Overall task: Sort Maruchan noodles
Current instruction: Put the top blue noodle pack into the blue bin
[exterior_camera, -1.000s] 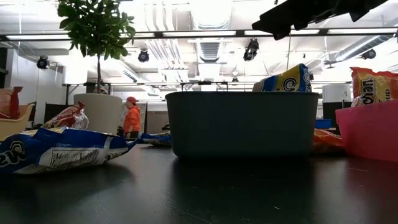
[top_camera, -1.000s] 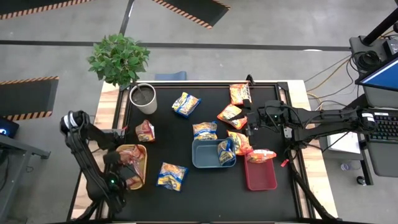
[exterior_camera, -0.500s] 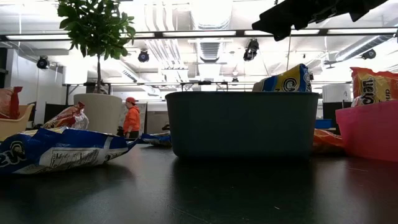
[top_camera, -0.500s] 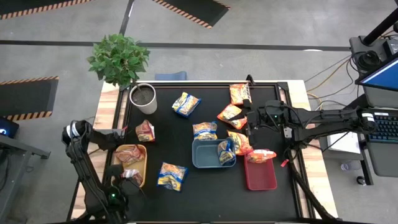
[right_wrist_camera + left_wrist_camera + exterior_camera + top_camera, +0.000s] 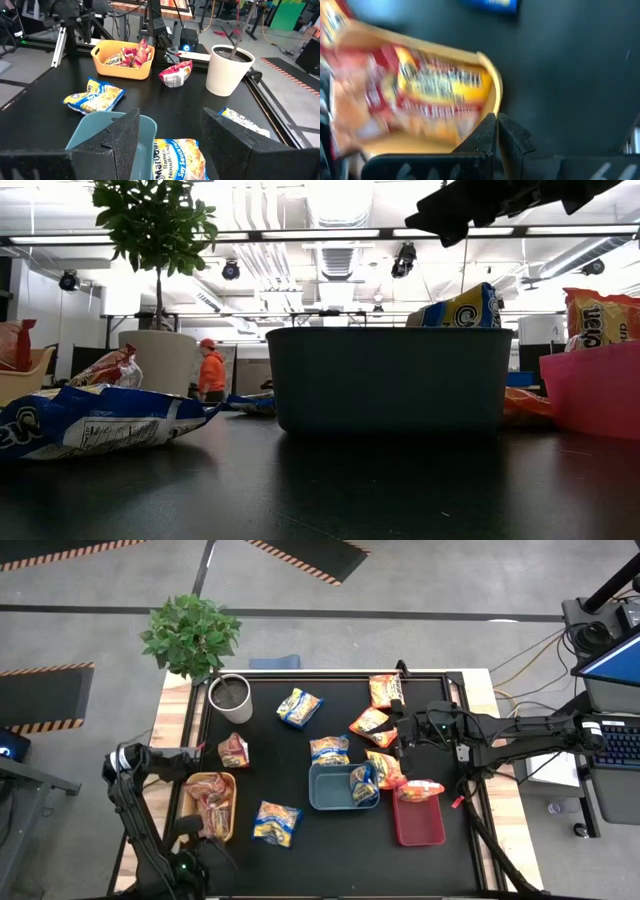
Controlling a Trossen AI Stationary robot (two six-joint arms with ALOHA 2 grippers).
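Maruchan noodles point(image 5: 329, 749) scattered over the black table point(image 5: 300, 850). Red packets point(image 5: 210, 802) lying in the yellow tray point(image 5: 232, 802) at the left edge; another red packet point(image 5: 233, 750) on the table just beyond it, near the white pot point(image 5: 230, 697) holding the plant point(image 5: 190, 633). Blue-and-yellow packets: one point(image 5: 276, 823) near the front edge, one point(image 5: 299, 707) toward the far side, one standing tilted inside the blue tray point(image 5: 330, 793) at its right end point(image 5: 364, 783). Orange packets point(image 5: 372, 723) clustered right of centre; one point(image 5: 420, 790) resting across the far rim of the red tray point(image 5: 420, 827).

Left gripper point(image 5: 496, 131) pulled back at the front-left table corner, beside the yellow tray's near end; fingers pressed together, nothing between them. Right gripper point(image 5: 401, 745) raised above the orange packets beside the blue tray; fingers point(image 5: 120, 137) spread apart, holding nothing.

A person in orange point(image 5: 211, 370) far off in the room, low view.
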